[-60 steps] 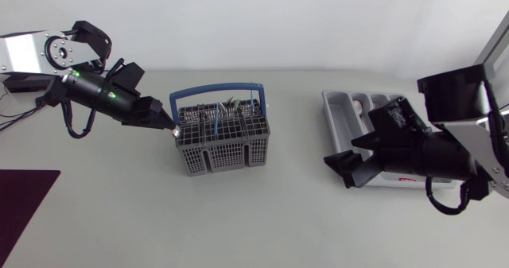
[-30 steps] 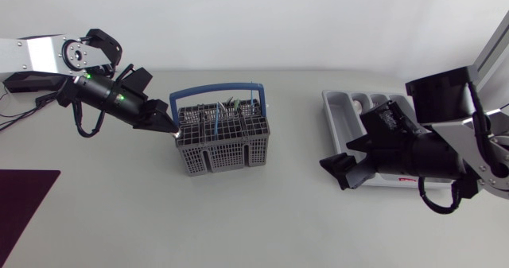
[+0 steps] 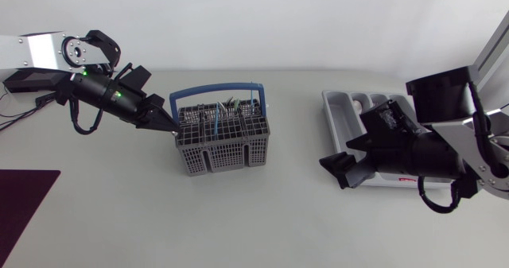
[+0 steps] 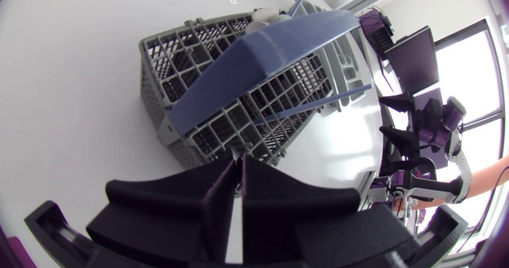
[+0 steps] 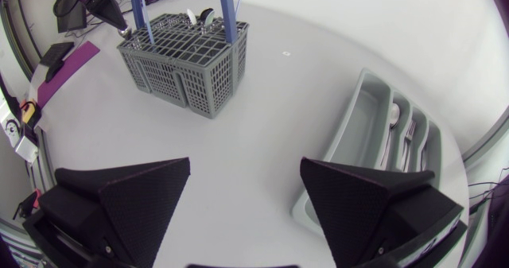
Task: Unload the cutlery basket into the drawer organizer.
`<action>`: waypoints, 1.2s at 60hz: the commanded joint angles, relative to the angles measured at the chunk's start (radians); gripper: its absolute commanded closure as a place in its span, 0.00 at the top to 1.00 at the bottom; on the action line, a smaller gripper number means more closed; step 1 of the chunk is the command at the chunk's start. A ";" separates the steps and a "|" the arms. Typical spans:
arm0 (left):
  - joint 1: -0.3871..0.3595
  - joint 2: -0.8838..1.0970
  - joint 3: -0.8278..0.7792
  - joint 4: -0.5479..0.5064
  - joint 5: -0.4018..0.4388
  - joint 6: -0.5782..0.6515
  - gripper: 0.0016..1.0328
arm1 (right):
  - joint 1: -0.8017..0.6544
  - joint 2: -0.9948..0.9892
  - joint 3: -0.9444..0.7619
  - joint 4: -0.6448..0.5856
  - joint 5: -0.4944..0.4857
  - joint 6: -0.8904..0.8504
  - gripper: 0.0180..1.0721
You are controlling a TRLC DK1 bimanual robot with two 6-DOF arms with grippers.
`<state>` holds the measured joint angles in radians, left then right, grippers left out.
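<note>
Left wrist view: left gripper (image 4: 238, 158), fingers pressed together, sits at the cutlery basket (image 4: 157, 71) rim just ahead; right gripper (image 5: 245, 166) gapes, well apart.

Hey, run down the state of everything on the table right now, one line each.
Cutlery basket: upright, handle raised, cutlery inside.
Drawer organizer: partly filled, some utensils in its compartments.
Left gripper: shut at the basket's rim; grip on cutlery unclear.
Right gripper: open, empty, beside the organizer.
</note>
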<state>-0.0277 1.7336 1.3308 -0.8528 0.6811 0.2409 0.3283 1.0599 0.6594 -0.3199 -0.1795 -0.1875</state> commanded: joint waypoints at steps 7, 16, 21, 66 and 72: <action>0.018 -0.052 0.044 -0.038 0.037 0.020 0.15 | 0.006 -0.001 -0.020 0.007 0.005 0.008 0.95; 0.023 -0.078 0.051 -0.052 0.063 0.018 0.15 | 0.017 -0.011 -0.017 -0.001 0.003 0.006 0.95; 0.031 -0.095 0.068 -0.077 0.081 0.020 0.15 | 0.043 -0.026 -0.014 -0.008 0.002 0.006 0.95; 0.018 -0.353 0.234 -0.327 0.081 0.069 0.15 | 0.245 -0.052 0.025 -0.005 0.008 -0.001 0.95; -0.061 -0.408 0.208 -0.361 0.081 0.135 0.15 | 0.262 -0.064 0.026 -0.013 -0.011 -0.007 0.95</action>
<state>-0.0212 1.3773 1.5345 -1.1786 0.7547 0.3008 0.5735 1.0134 0.6605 -0.3195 -0.1825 -0.1875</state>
